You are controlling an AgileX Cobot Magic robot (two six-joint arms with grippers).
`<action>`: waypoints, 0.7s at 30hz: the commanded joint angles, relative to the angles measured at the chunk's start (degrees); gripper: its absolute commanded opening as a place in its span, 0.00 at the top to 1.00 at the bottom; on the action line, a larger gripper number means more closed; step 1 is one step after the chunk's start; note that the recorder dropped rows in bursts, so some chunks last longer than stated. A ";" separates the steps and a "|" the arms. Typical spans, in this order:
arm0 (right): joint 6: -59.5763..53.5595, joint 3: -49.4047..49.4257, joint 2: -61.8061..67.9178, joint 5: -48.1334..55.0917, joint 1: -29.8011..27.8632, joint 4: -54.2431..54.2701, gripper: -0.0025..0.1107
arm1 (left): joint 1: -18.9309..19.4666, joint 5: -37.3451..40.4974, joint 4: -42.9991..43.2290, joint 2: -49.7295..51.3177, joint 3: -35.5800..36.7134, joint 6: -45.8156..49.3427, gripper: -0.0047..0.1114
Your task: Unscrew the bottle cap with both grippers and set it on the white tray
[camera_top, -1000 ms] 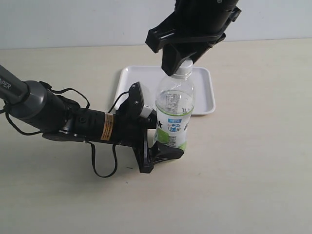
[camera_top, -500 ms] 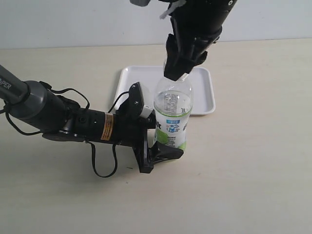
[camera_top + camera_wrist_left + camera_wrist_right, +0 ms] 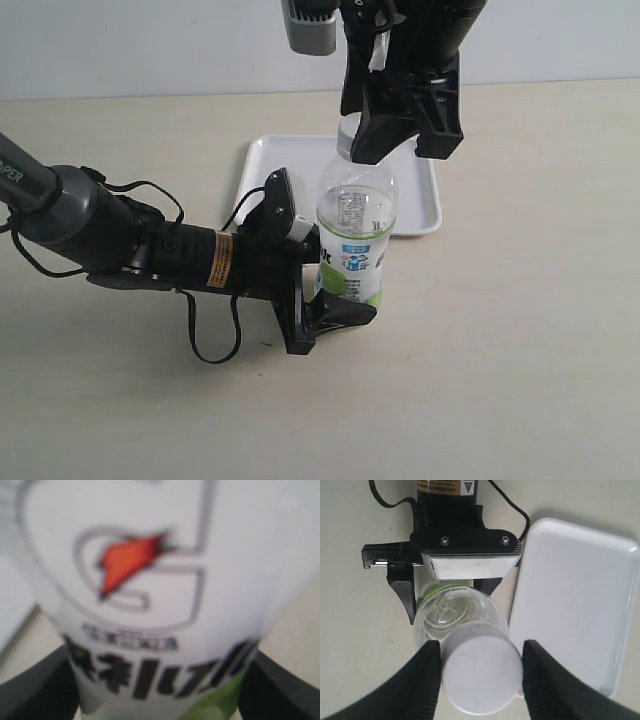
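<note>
At the left of the exterior view, the left arm is running out of the frame. Its left end effector is clamping the lower, labelled part of the bottle, which is standing upright on the tabletop at the frame's centre. The far finger is hiding behind the bottle.

The left wrist view is showing what that angle cannot: the left end effector's two black fingers are pressing the bottle's sides at the lower corners. That picture is blurred, and the label is filling nearly the whole frame, with top and base cut off.

Above the bottle in the exterior view, the right end effector is covering the neck, so the bottle cap is hardly showing there. The right arm is being cropped by the top edge.

The right wrist view is looking straight down on the bottle cap, which is sitting atop the bottle. The right end effector's fingers are pressing against its two sides. Whether the cap is free of the threads I cannot tell.

The white tray is lying just behind the bottle, partly screened by it. The right wrist view is showing most of the tray's surface.
</note>
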 commanded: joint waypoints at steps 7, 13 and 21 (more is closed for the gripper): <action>4.39 -0.47 -0.26 -0.88 0.16 -1.21 0.47 | -0.20 -2.06 -0.35 -0.93 -0.31 0.10 0.96; 7.40 -0.47 -0.72 -0.88 0.16 0.42 0.38 | -0.20 -2.06 -0.47 -0.93 -0.31 0.24 0.96; 11.27 -0.47 -3.65 -0.88 0.16 2.10 0.36 | -0.20 -2.06 -0.47 -0.93 -0.31 0.24 0.96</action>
